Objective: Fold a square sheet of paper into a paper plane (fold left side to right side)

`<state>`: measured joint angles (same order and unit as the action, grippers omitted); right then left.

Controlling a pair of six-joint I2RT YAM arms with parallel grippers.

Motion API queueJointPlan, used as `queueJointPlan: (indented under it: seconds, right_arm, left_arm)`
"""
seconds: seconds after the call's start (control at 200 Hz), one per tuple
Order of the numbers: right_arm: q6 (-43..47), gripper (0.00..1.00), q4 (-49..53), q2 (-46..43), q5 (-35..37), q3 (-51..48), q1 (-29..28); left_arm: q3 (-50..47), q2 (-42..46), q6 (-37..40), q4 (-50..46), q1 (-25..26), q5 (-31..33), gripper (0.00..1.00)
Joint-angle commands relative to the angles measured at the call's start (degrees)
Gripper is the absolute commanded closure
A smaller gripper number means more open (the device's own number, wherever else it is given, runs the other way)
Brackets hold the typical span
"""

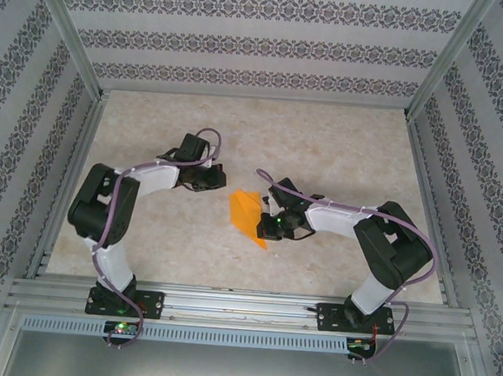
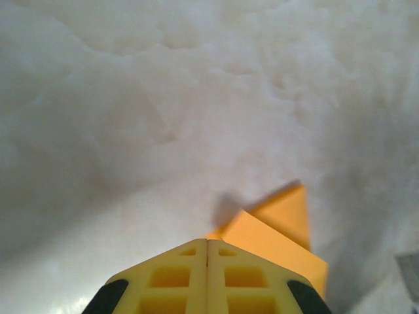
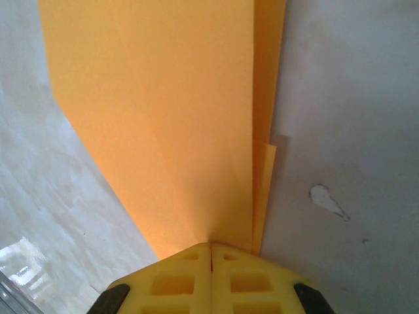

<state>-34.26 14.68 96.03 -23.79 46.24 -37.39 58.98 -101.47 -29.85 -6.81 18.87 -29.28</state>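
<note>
Sheet: folded, centre of bench, 4 o'clock from your left gripper.
Left jaws: closed, empty.
Right gripper: jaws closed at the sheet's edge.
Handling: likely light, floppy, easily torn; pinch a free corner.

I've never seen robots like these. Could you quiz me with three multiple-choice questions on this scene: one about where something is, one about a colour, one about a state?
1. Where does the sheet of paper lie?
A) against the far wall
B) on the table, near its middle
C) on an arm's base

2. What colour is it?
A) blue
B) white
C) orange

3. How do the fingers of the left gripper stand?
A) wide open
B) shut together
C) clamped on a cup

Answers: B, the top view shows it mid-table; C, it is bright orange in every view; B, the yellow fingers meet with no gap.
</note>
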Motion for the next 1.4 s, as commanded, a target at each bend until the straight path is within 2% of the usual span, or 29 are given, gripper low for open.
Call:
queueJointPlan:
  seconds: [0.0,0.16,0.315,0.51,0.844,1.049,1.394]
  right_arm:
    - [-0.3,1.00,9.2,2.3,7.4,-4.0,-0.2]
    - [-0.6,1.00,8.7,2.6,7.3,-4.0,-0.2]
    - [-0.8,1.00,8.6,2.7,7.3,-3.9,-0.2]
    - [-0.7,1.00,8.4,1.7,6.7,-4.0,-0.2]
    - [-3.3,1.00,4.2,-4.4,-1.4,-0.8,-0.2]
    - [-4.2,1.00,1.2,-8.3,-5.2,-0.4,0.5]
    - [-9.0,1.00,-8.9,-2.8,-4.4,0.5,0.6]
  left_arm:
    - [-2.7,4.1,0.5,0.9,2.2,-3.7,1.00]
    - [-3.9,2.3,-3.6,7.0,7.6,-9.3,1.00]
    - [-1.2,-3.4,-4.8,8.6,10.9,-8.4,1.00]
    - [0.1,-7.6,-4.8,7.3,11.1,-5.7,1.00]
    - [-0.5,-9.9,-3.4,2.6,11.1,-1.3,1.00]
    - [-0.8,-10.4,-3.6,2.8,11.0,-1.7,1.00]
    - [-0.9,-10.8,-3.7,2.9,11.0,-2.4,1.00]
